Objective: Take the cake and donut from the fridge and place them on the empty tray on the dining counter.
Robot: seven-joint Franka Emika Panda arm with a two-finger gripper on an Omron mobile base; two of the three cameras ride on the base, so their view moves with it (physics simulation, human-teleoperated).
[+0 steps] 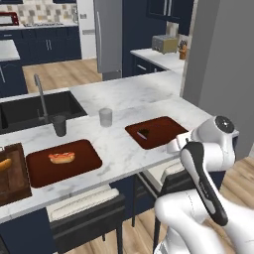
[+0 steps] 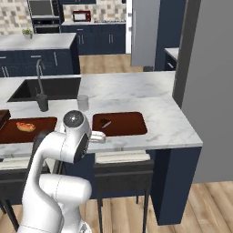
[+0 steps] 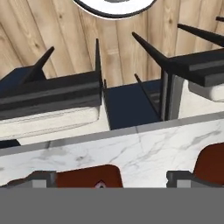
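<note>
Hand view: fingers [image 3: 112, 179] spread wide, empty; cake [image 3: 100, 185] on tray [image 3: 87, 176] between fingertips, untouched.

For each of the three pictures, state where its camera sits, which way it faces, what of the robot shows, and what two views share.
Left base view: behind the arm, left; faces the dining counter; arm lower right.
Right base view: behind, right; same counter; arm lower left.
Hand view: on the hand, looking down past the counter edge at stools and floor; open pincer at bottom.
Shared: both base views show the tray bearing the cake.
</note>
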